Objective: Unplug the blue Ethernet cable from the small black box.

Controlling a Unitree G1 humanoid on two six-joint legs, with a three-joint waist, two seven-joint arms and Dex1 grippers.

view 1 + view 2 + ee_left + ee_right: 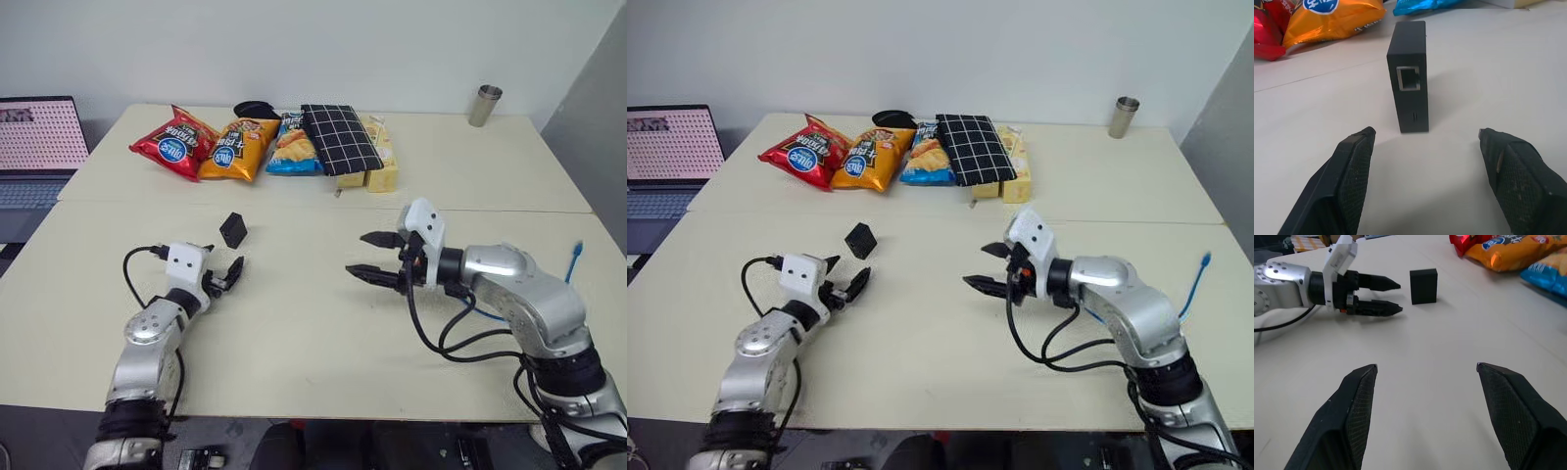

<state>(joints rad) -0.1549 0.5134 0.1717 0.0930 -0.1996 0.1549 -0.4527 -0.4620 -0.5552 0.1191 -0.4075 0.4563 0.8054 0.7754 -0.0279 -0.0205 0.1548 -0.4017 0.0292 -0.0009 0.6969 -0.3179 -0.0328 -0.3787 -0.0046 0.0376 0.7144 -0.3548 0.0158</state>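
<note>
The small black box stands on its edge on the table, and its port faces my left gripper with nothing plugged in. My left gripper is open just short of the box, which sits apart from both fingers. My right gripper is open and empty over the middle of the table and points toward the left gripper and the box. The blue Ethernet cable shows at the table's right edge behind my right arm, with one plug end sticking up. Most of the cable is hidden by the arm.
Along the far side lie a red snack bag, an orange one, a blue one, a black-and-white checked pouch and a yellow box. A metal cup stands at the far right. A laptop sits off to the left.
</note>
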